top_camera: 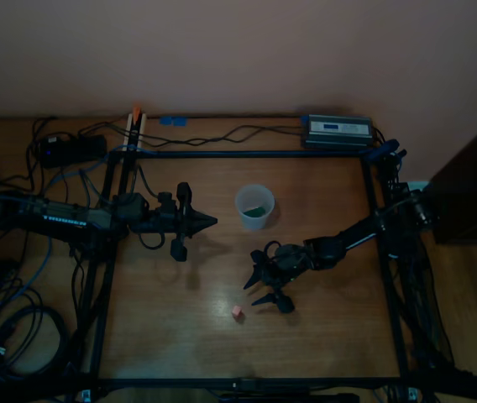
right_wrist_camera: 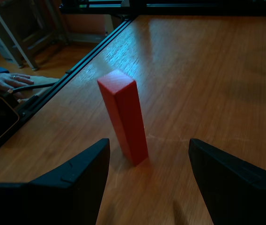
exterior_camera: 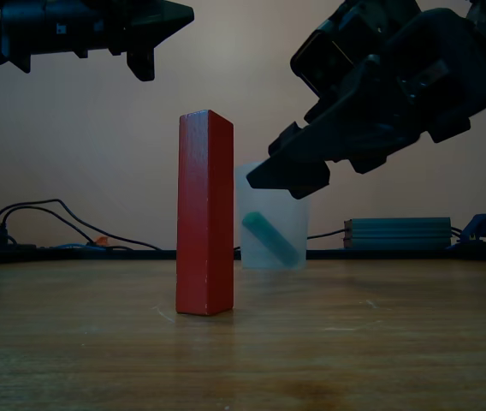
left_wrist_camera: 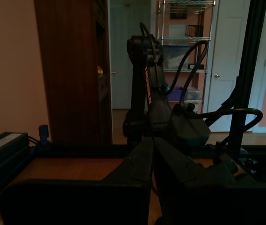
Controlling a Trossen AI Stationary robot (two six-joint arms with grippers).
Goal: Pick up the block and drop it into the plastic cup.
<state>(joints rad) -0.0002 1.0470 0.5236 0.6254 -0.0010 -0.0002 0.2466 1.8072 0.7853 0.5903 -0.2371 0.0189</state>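
Observation:
The block [top_camera: 237, 311] is a red bar standing upright on the wooden table, seen end-on from above and tall in the right wrist view [right_wrist_camera: 123, 117] and exterior view [exterior_camera: 204, 223]. My right gripper [top_camera: 251, 294] is open, its fingers [right_wrist_camera: 79, 176] on either side of the block and a little short of it, touching nothing. The translucent plastic cup [top_camera: 254, 206] stands farther back [exterior_camera: 273, 231] with a green piece lying inside. My left gripper [top_camera: 209, 221] hovers to the cup's left in the top view, shut and empty [left_wrist_camera: 151, 150].
A black frame rail [top_camera: 247, 154] borders the table. A grey power box [top_camera: 337, 130] and cables [top_camera: 20, 277] lie at the back and at the top view's left. A person's hand [right_wrist_camera: 6, 82] rests beyond the rail near the block.

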